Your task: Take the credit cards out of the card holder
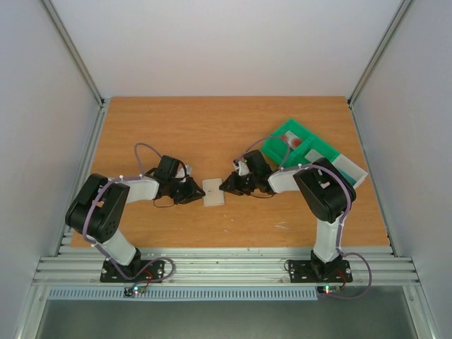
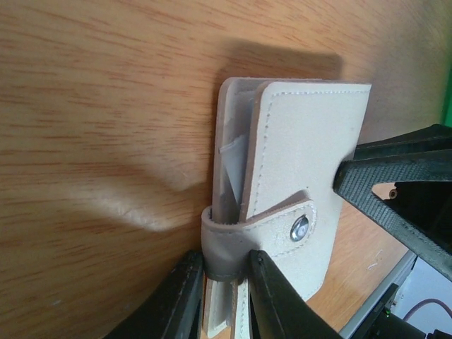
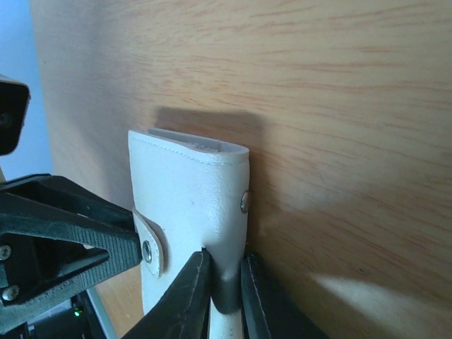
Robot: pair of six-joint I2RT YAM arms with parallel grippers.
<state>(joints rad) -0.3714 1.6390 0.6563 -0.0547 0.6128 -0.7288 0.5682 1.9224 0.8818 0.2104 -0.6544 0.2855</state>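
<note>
Card holder (image 1: 213, 192) near the middle of the wooden table (image 1: 176, 127), held between the two arms. We see a flat, pale whitish-beige case with stitched edges, closed by a strap (image 2: 261, 233) that wraps round one edge and fastens on the face with a metal snap (image 2: 299, 228). From the left wrist, the card holder (image 2: 311, 141) shows its two covers slightly parted, with translucent sleeves between them; no coloured card can be made out there. The left gripper (image 1: 200, 192) has its fingers on either side of the strap-side edge, and its own camera shows the left gripper (image 2: 224, 272) pinching the strap's fold together with the cover edges. The right gripper (image 1: 226, 187) meets the holder from the opposite side; in the right wrist view the right gripper (image 3: 224, 279) nips the narrow edge of the card holder (image 3: 187, 198). We cannot tell whether the case rests on the table or sits just above it. A bright green compartment tray (image 1: 311, 145) lies well apart, towards the far right.
</note>
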